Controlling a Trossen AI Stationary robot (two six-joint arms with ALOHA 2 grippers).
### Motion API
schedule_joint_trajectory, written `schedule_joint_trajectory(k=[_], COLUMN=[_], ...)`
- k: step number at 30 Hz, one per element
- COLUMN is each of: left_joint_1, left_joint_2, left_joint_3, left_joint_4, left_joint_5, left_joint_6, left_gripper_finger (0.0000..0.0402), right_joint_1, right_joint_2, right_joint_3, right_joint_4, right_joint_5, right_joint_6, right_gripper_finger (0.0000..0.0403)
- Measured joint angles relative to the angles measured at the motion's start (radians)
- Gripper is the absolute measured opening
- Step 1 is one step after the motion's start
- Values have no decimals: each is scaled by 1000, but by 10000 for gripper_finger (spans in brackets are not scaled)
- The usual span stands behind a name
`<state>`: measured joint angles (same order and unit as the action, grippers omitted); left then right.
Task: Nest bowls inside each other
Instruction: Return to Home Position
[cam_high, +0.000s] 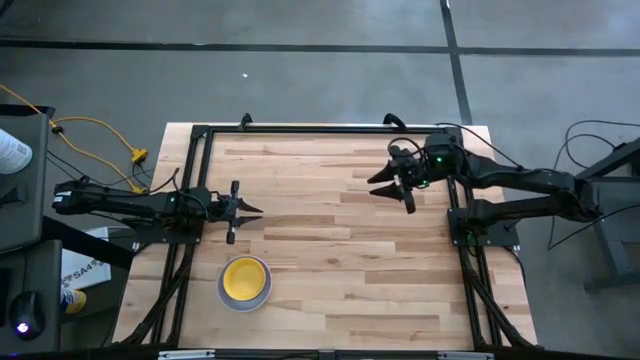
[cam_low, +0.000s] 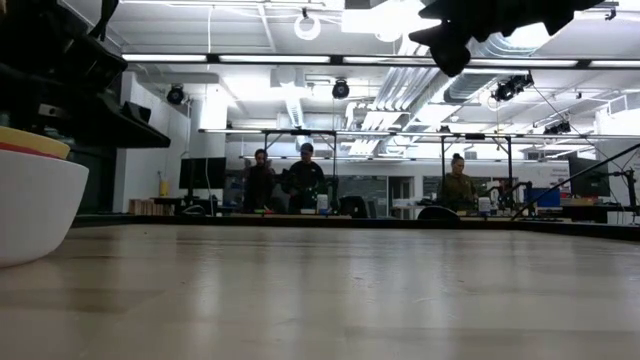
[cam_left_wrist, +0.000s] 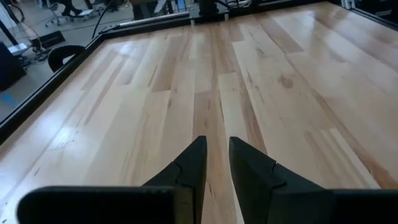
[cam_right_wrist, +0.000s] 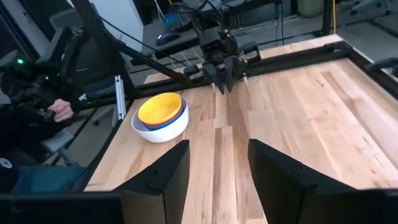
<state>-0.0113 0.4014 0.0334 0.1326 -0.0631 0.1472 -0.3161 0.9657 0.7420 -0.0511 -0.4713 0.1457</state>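
— Fingers first: how do they stand?

— The left gripper (cam_left_wrist: 216, 142) has its two drawn almost together, with only a thin slit between them and nothing in it. The right gripper (cam_right_wrist: 219, 144) is partly open and is also empty.

— And the bowls (cam_high: 245, 282)?

— They form one nested stack on the table (cam_high: 330, 250), on its left side toward the high view's lower edge. It is near the left gripper but clear of it.

— Which way does it point?

— Upright, mouths up. The bowls are round, so the only axis is the vertical one. The white bowl (cam_right_wrist: 163, 129) is outermost and sits on the wood. The blue bowl (cam_right_wrist: 174, 120) shows a rim inside it, and the yellow bowl (cam_right_wrist: 160, 107) sits on top. From table height a sliver of the red bowl (cam_low: 22, 150) shows just under the yellow.

— The arms?

— The left gripper hangs over the table's left part, aimed at the middle. The right gripper is held high over the far right part — well apart from the stack — and is aimed leftward across the boards.
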Motion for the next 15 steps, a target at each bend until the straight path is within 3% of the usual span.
schedule_joint_trajectory(k=[15], left_joint_1=[18], left_joint_2=[-8], left_joint_3=[-6], left_joint_4=[-17], left_joint_5=[-24], left_joint_6=[32], left_gripper_finger=[69], right_joint_1=[-1], right_joint_2=[-1], right_joint_3=[-103], right_joint_4=[93], right_joint_5=[30], right_joint_6=[19], right_gripper_finger=[156])
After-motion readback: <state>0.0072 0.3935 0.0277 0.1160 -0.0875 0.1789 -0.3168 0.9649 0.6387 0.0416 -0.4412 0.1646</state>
